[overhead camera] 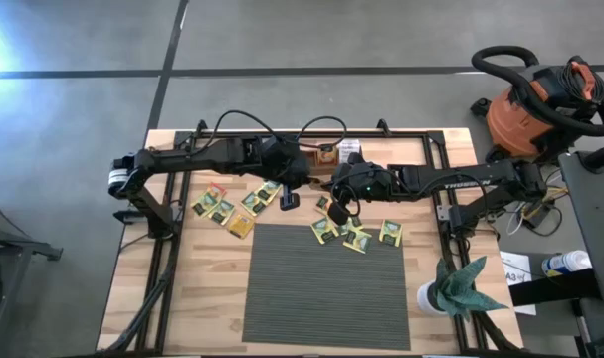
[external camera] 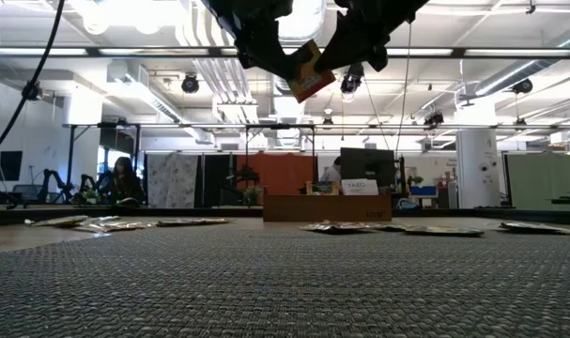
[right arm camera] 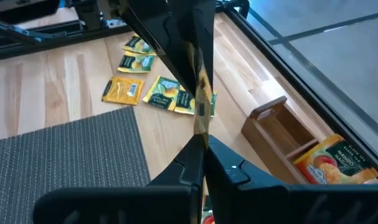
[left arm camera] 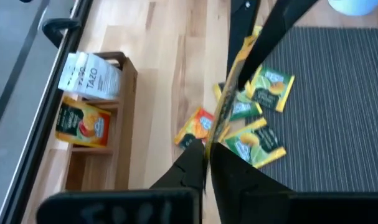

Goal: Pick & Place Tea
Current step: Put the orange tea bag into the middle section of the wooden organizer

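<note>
Left wrist view: two sachets, one white [left arm camera: 89, 76] and one orange [left arm camera: 83, 122], are held in the wooden tray [left arm camera: 123, 112]. Above it, one orange sachet [external camera: 308, 70] is clamped edge-on by both the left gripper [left arm camera: 207, 163] and right gripper [right arm camera: 201, 155].

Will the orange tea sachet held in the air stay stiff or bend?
Probably light and thin: the orange sachet is a sliver edge-on. It likely flexes a little, looking slightly bowed between the left hand and right hand, yet holds flat unsupported.
</note>
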`<action>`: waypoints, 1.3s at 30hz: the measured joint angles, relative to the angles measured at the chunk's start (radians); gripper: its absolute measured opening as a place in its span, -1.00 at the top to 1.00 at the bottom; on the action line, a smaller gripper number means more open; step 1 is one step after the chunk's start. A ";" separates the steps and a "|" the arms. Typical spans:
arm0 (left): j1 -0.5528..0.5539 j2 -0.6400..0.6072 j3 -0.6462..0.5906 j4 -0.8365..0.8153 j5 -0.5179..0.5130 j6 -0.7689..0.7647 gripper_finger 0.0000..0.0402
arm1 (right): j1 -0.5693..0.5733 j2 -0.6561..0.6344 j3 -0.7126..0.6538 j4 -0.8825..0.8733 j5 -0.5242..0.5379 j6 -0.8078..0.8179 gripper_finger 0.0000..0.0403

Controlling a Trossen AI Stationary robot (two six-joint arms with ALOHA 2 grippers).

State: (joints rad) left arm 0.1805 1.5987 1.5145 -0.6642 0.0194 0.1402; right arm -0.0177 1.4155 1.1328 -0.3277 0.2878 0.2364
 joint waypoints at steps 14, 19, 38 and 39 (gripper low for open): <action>0.002 -0.015 -0.014 0.044 -0.004 -0.008 0.99 | 0.000 -0.001 -0.011 -0.040 0.030 0.055 0.95; 0.016 -0.015 -0.025 0.046 -0.022 -0.006 1.00 | 0.000 -0.020 -0.013 -0.053 0.133 0.090 0.85; 0.251 0.250 -0.027 0.371 0.074 0.058 1.00 | 0.020 -0.183 -0.013 -0.356 0.291 0.368 0.44; 0.257 0.276 -0.006 0.367 0.077 0.059 1.00 | 0.023 -0.183 -0.013 -0.357 0.289 0.372 0.44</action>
State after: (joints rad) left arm 0.4380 1.8751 1.5082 -0.2971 0.0967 0.1988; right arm 0.0050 1.2327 1.1195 -0.6845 0.5767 0.6085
